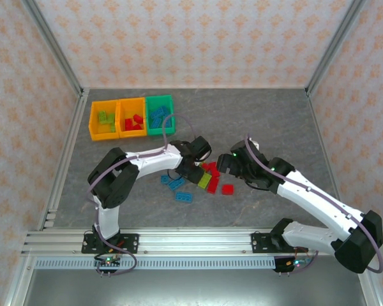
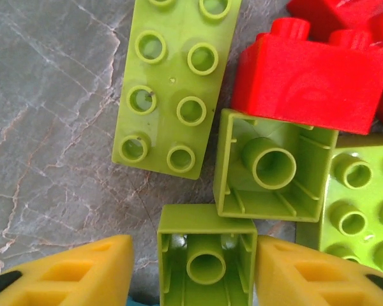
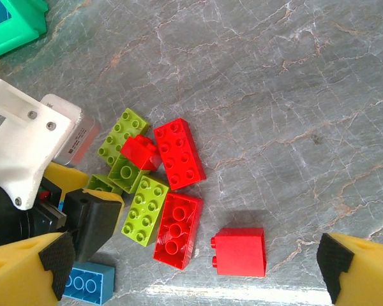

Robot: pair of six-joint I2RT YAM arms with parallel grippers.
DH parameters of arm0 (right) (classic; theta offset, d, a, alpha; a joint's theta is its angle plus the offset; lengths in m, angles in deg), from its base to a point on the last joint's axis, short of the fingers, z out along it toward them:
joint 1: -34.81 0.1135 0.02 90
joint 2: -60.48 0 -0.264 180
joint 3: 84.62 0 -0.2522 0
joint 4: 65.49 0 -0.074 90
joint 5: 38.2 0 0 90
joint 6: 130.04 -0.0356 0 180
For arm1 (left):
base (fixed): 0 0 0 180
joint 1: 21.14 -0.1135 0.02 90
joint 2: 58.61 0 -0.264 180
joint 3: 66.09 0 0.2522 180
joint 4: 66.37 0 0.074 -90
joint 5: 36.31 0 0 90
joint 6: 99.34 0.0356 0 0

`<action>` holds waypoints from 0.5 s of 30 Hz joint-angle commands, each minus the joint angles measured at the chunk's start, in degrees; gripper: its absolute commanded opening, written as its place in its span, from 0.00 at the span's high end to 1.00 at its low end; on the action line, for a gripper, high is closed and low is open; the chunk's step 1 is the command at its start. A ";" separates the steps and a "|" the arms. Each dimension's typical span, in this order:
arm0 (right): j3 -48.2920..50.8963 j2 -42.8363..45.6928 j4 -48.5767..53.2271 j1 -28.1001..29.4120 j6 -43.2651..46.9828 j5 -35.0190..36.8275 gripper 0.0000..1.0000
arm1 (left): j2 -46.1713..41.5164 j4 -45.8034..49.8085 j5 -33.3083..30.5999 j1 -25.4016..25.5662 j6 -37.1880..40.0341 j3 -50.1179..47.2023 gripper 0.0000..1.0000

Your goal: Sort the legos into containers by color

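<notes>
My left gripper [image 1: 195, 172] reaches down into the pile of legos [image 1: 209, 178] at mid-table. Its yellow fingers [image 2: 83, 274] stand either side of a small lime green lego [image 2: 206, 261] lying studs down. The right finger touches it and a gap remains at the left finger. Beside it lie a long green lego [image 2: 172, 89], another upturned green one [image 2: 271, 166] and a red one [image 2: 306, 83]. My right gripper [image 3: 195, 264] hangs wide open above a red lego [image 3: 239, 252] lying on its side. The containers stand at the back left: two orange [image 1: 91, 121] [image 1: 131, 100] and one green [image 1: 159, 97].
Blue legos [image 1: 177, 185] [image 1: 185, 197] lie left of the pile, and one shows as a blue block [image 3: 89, 284] in the right wrist view. The left arm's white wrist [image 3: 25, 146] stands close to my right gripper. Metal frame posts and patterned walls bound the table.
</notes>
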 commanded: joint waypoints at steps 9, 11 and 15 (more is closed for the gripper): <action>-0.31 0.87 1.12 -0.36 -0.68 -0.10 0.01 | 4.78 -1.28 0.36 0.29 -0.11 1.79 0.60; -0.59 1.05 1.23 -0.36 -0.69 -0.31 0.01 | 4.04 -2.17 0.39 0.31 -0.75 1.16 0.68; -1.03 1.47 0.38 -0.36 0.22 -2.13 0.01 | -2.11 -4.30 0.71 -0.26 -2.26 -0.55 0.72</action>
